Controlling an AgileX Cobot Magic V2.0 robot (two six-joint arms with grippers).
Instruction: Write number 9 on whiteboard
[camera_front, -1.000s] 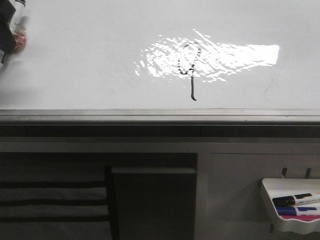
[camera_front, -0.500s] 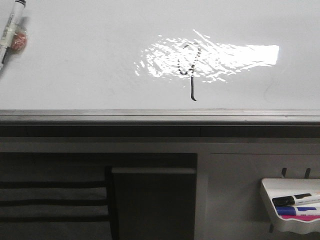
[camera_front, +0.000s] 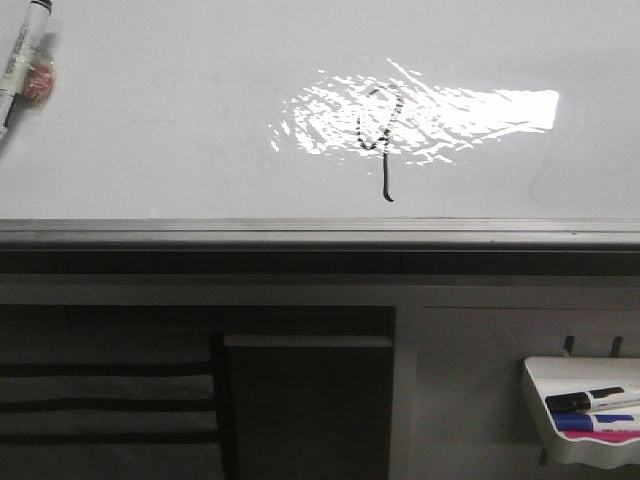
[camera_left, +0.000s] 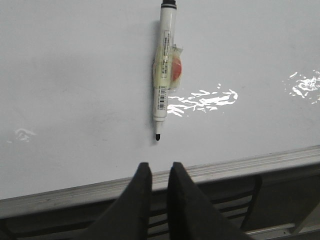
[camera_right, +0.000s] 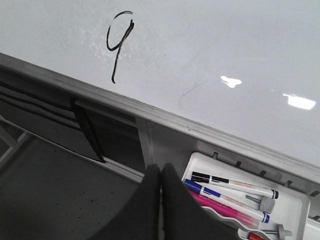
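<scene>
Far left of the front view: a black-capped marker (camera_front: 22, 55) lies flat on the whiteboard (camera_front: 150, 130), uncapped tip toward the frame, with a taped red-and-yellow patch at mid-barrel. The left wrist view shows it lying free; the left pincer (camera_left: 157, 172) hangs just short of the tip, over the frame edge, its fingers almost together with only a narrow gap and holding nothing.

Centre: the number 9 (camera_front: 380, 140) sits within the glare patch, a small loop with a long tail hooked at its end. The right wrist view confirms the loop (camera_right: 119, 45) is not quite closed but legible. Judgement: the writing step is complete.

Right: the marker tray (camera_front: 580, 415) hangs below the board, holding black, blue and pink markers. The right pincer (camera_right: 160, 172) hovers near the tray, fingers pressed together, empty.

Handling judgement:
- The marker is light, rigid and smooth, and may roll on the glossy board.
- Take hold at mid-barrel near the taped patch, across the width.
- Avoid the wet tip and the fresh ink, which is likely to smear.
</scene>
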